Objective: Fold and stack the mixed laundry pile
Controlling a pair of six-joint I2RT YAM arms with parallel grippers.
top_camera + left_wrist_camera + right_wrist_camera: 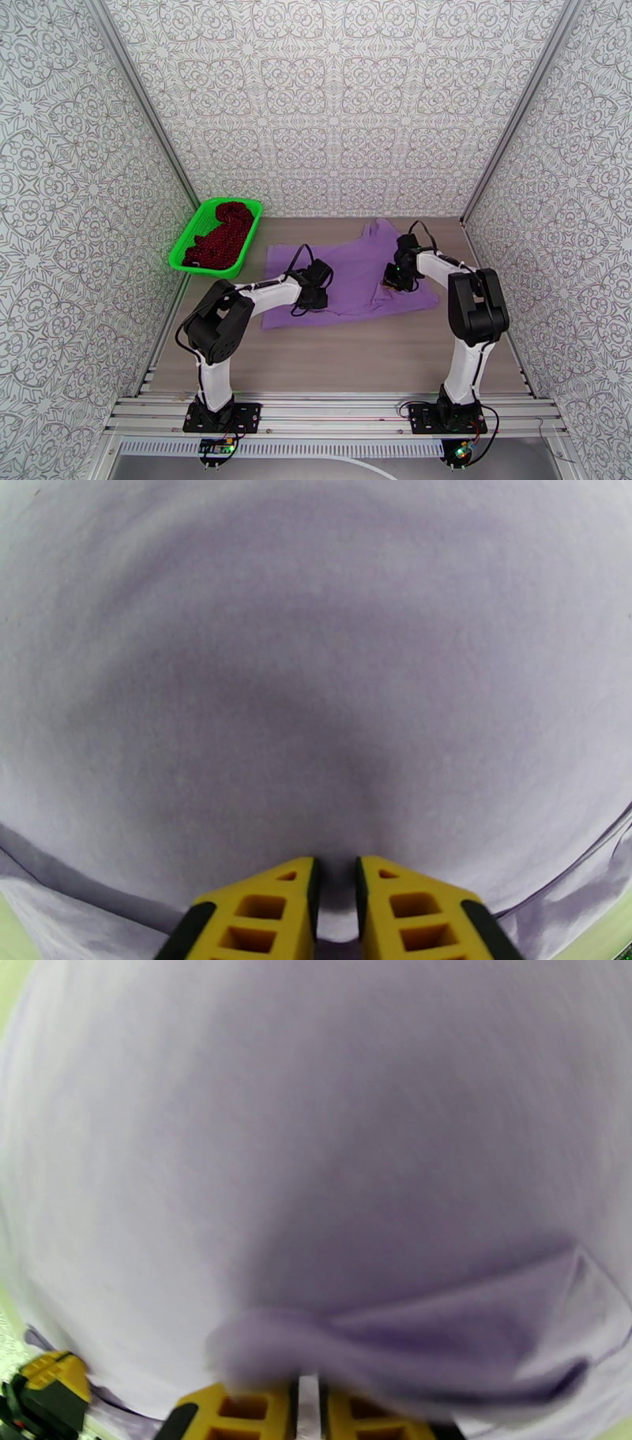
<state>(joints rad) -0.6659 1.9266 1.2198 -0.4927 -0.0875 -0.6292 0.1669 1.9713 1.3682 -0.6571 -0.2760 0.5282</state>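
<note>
**Both arms pinch the lavender T-shirt (351,268), ready to fold**

The left gripper (336,867) has its yellow fingers (265,914) drawn almost together, with a thin strip of purple cloth nipped in the slit between them. The right gripper (310,1390) is likewise nearly closed, and a bunched fold of the same cloth spills over its tips. Both hold the shirt, which lies spread just to the right of the green basket (180,251). The left grip sits nearer the basket and the right grip farther from it, on the shirt's other side.

To fold cleanly, I judge the two should lift together and level, then carry the held cloth across evenly. They should not pull apart, since thin jersey slips and wrinkles easily.

The dark red patterned garment (225,233) lies heaped inside the basket, not yet folded. The table (355,355) stretching away from the basket is pale, smooth and wood-grained. It is closed in on three sides by walls (332,103) papered in a grey ornamental pattern.
</note>
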